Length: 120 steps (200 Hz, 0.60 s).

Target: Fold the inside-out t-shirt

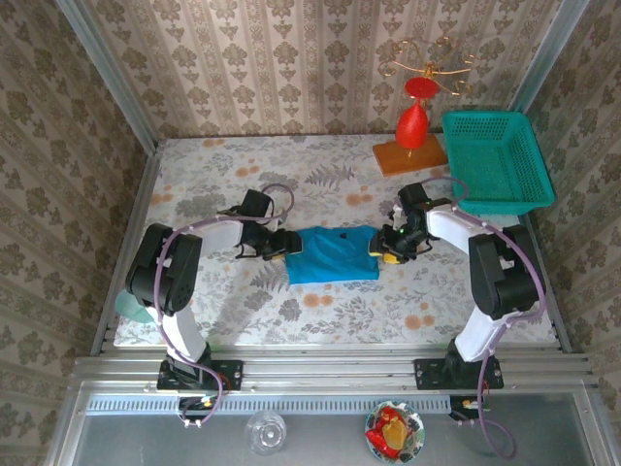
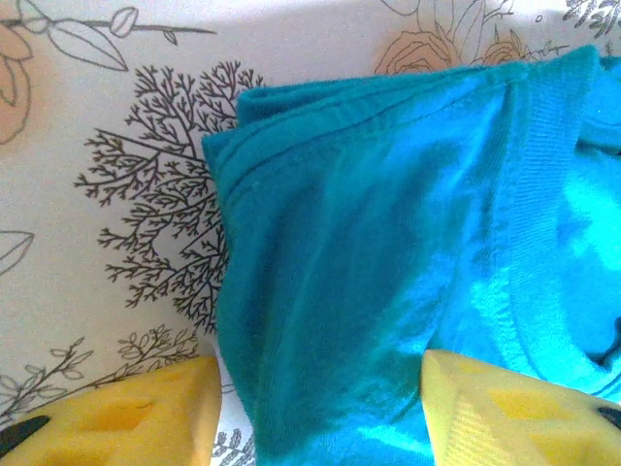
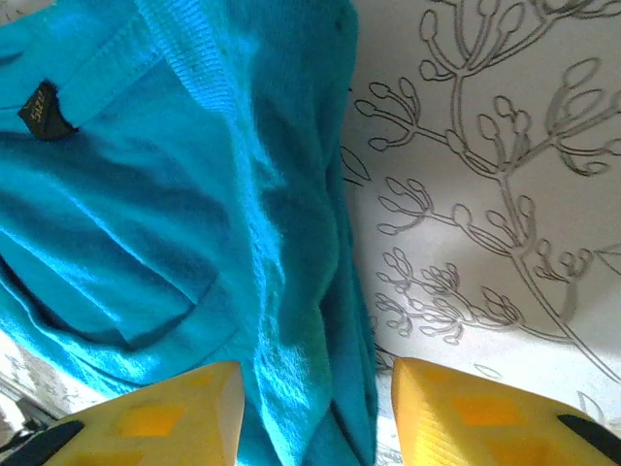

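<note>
At table centre | t-shirt [image 1: 333, 254] | left tool [image 2: 320, 417], right tool [image 3: 315, 417] parted astride its ends | fingers [image 2: 146, 417] cropped

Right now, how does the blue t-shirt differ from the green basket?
The t-shirt is soft blue fabric; the basket is stiff-looking teal-green mesh. The t-shirt lies flat in a rough rectangle in the middle of the table; the basket sits at the far right corner, open side up. Both share a blue-green tone and a roughly rectangular outline.
</note>
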Motion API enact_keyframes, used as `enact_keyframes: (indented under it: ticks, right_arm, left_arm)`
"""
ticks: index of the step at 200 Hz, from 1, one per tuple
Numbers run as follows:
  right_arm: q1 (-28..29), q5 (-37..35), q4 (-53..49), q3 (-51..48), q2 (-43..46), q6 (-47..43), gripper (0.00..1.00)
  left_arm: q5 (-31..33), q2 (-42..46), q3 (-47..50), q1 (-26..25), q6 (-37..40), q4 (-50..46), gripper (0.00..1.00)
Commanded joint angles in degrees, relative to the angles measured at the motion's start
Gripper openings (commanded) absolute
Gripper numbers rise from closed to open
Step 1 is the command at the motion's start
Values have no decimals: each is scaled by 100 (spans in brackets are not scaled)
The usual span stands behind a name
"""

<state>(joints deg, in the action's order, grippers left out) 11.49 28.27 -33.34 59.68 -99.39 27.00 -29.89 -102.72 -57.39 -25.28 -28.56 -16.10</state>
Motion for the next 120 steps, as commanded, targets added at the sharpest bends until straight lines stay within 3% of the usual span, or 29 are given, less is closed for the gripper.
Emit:
enact_keyframes:
  ticks: [1,56,96,120]
  right_arm:
    - [-21,507,439,-132,-238,209,44]
    - [29,853,899,-309,-502,420,37]
    - [47,752,861,-347,-463,433,34]
    - [44,653,765,-330,-404,402,33]
  left_arm:
    - [-328,-185,81,-245,-215,375,55]
    - [-326,-203,63,-414,-322,502,46]
    - [20,-301,-66,-408,-111,115,28]
    - [269,-361,-305,-390,185,-279,12]
